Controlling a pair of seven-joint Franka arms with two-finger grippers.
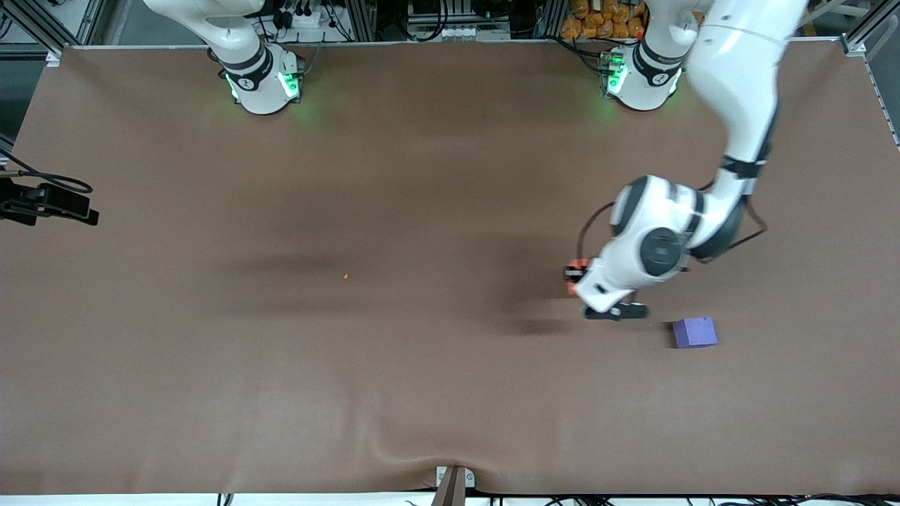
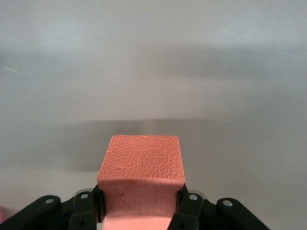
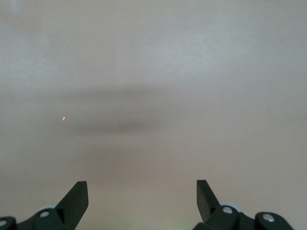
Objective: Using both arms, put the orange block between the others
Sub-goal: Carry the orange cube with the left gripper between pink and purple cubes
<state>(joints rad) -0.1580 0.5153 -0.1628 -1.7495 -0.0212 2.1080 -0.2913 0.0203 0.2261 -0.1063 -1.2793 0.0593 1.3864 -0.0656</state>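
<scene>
With its jaws clamped on two opposite sides of the orange block [image 2: 141, 177], the left gripper [image 2: 141, 211] hangs in the air over the brown table [image 1: 351, 386], toward the left arm's end. From the front, only a sliver of the block shows beside the white wrist [image 1: 578, 267], above its blurred shadow on the cloth. Well to the right of that shadow, past the gripper, the purple cube [image 1: 695, 332] sits flat on the table. The pinkish-red cube cannot be made out in the front view.

The right gripper [image 3: 142, 199] waits with its two fingers spread wide and nothing between them, looking down on bare cloth and a tiny red speck [image 3: 64, 118]. That speck also shows near the table's middle in the front view.
</scene>
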